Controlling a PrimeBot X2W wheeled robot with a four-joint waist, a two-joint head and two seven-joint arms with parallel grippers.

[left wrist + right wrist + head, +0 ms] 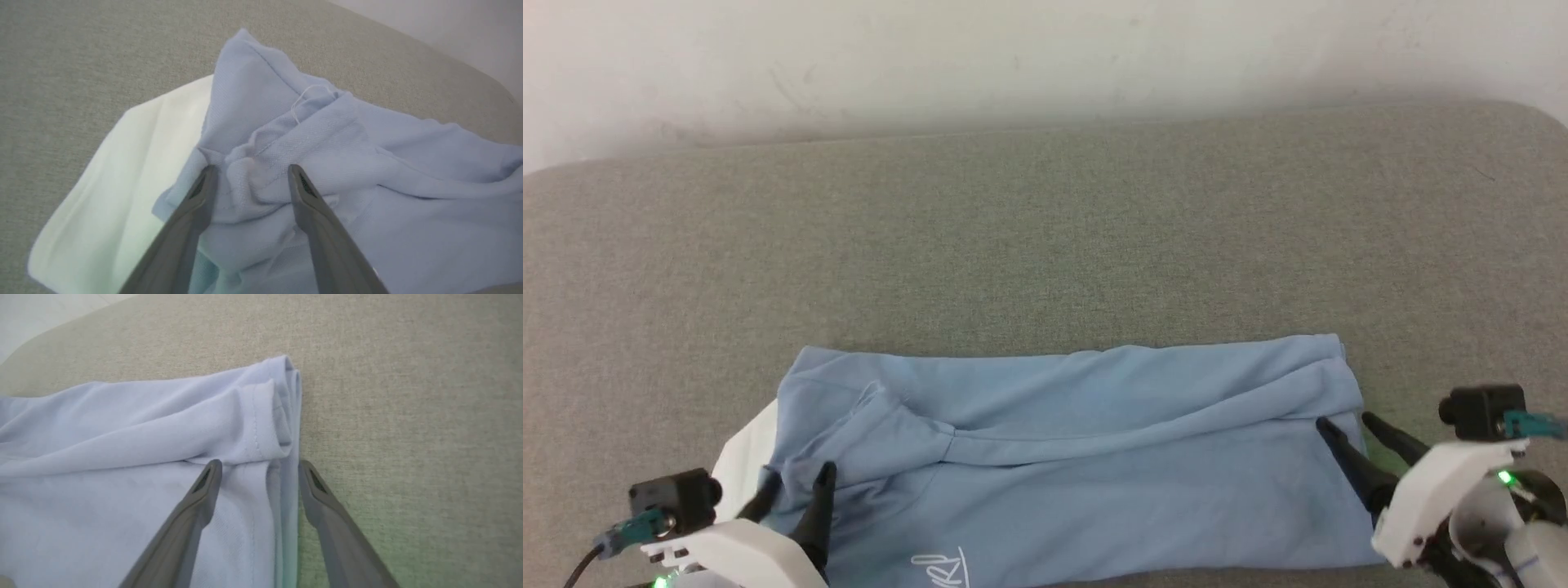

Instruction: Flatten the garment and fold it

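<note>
Left gripper (252, 171): fingers (192, 220) parted, nothing clamped; a bunched ridge of light blue cloth is straddled by the two tips; whether the cloth is touched cannot be told; a stitched seam and a loose pale thread (304, 100) are seen just beyond the tips.

Right gripper (260, 464): fingers (188, 522) likewise spread, nothing gripped; the cloth's right-hand edge is straddled, one finger being held over the cloth and the other over the bare covering just beside it; a rolled, stitched hem (261, 416) is seen just ahead of the tips.

Garment (1078, 457): light blue T-shirt, laid as a long band across the near part of the surface, between the two grippers; it is folded upon itself, and long creases are carried along its length; the far edge is kept fairly straight.

White patch (747, 457): exposed at the garment's left end, projecting from under the blue cloth, just beside the left gripper; in the left wrist view it is shown flat on the covering.

Lettering (943, 567): white, printed near the garment's near edge; it is partly cut off and cannot be read.

Surface (1045, 229): grey-green woven covering with rounded far corners; a pale wall (1045, 49) is seen behind it.

Wrist housings: white, each fitted with a small black camera, left (674, 496) and right (1482, 408); a green lamp (1504, 477) is lit on the right one.
</note>
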